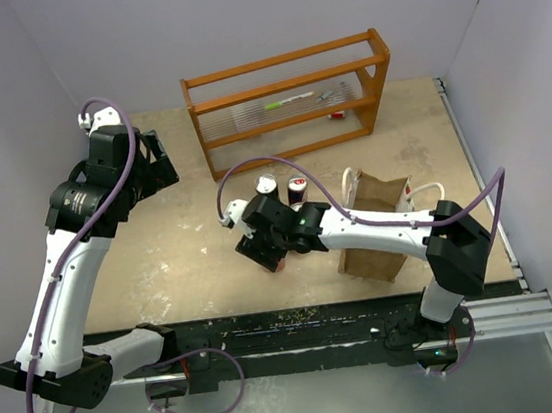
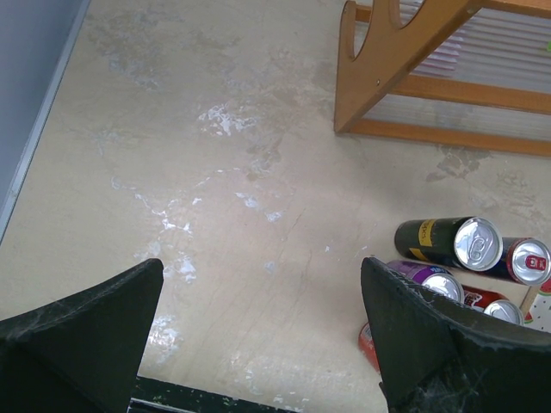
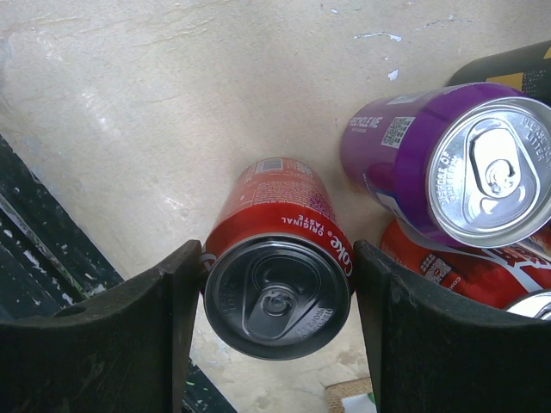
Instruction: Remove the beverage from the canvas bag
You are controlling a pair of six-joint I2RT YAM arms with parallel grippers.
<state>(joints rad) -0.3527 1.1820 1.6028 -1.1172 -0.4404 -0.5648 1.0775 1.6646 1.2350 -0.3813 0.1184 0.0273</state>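
The tan canvas bag (image 1: pixel 375 230) with white loop handles stands right of centre, under my right arm. My right gripper (image 1: pixel 270 256) is to its left, low over the table. In the right wrist view the gripper (image 3: pixel 277 331) is shut on an upright red cola can (image 3: pixel 275 258) with a black top, one finger on each side. A purple can (image 3: pixel 448 168), another red can (image 3: pixel 465 271) and a black can (image 3: pixel 516 64) stand close to its right. My left gripper (image 1: pixel 160 160) is open and empty, high at the far left (image 2: pixel 258 335).
An orange wooden rack (image 1: pixel 289 104) stands at the back, also in the left wrist view (image 2: pixel 413 77). Cans (image 1: pixel 297 189) stand between rack and bag. A dark strip (image 1: pixel 300 319) runs along the table's near edge. Walls close the left and right sides.
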